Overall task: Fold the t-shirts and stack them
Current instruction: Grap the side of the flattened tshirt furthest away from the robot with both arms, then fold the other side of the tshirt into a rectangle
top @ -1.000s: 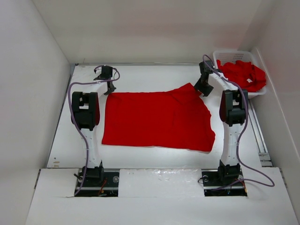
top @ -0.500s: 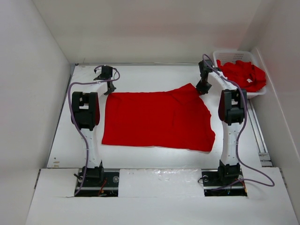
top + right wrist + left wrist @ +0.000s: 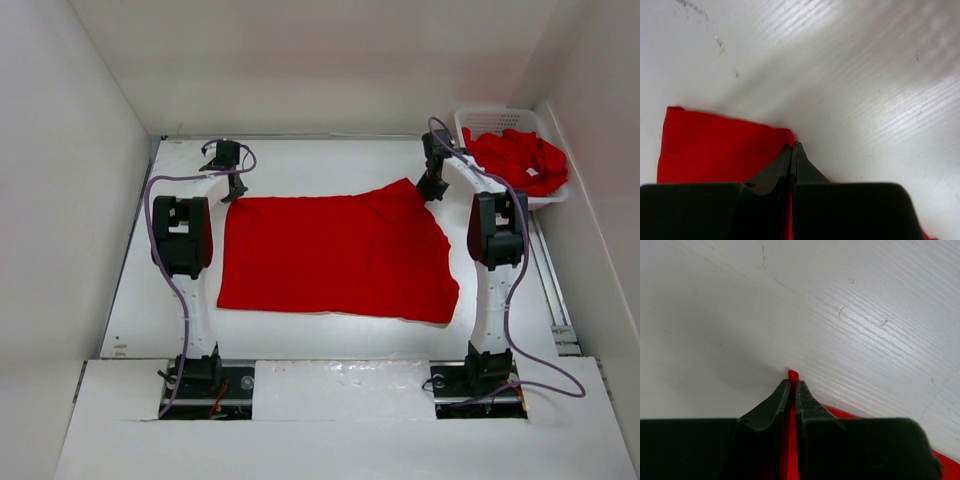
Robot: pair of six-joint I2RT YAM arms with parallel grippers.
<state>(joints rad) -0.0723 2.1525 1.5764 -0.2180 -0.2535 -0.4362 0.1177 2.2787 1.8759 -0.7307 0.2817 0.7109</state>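
One shirt (image 3: pixel 335 255) lay spread flat in the middle of the table (image 3: pixel 300 160), its right side slanted and rumpled. The left gripper (image 3: pixel 792 382) was pinched tight on the shirt's far left corner, with a small tip of red poking out past the fingertips. The right gripper (image 3: pixel 791 147) was closed on the far right corner, but it seemed to catch only the very edge of the cloth.

That thin bite looked like the main risk: on a lift, the right corner could slip free and drop, leaving the shirt hanging from one side. If the two arms rose or travelled unevenly, the fold would likely come out skewed, more so given the uneven right side. The right arm also worked near the basket (image 3: pixel 470 118) and a wide swing could nudge it.

Count: one shirt on the table; a heap (image 3: pixel 515 155) of red shirts in the basket, number impossible to tell; one basket; two grippers
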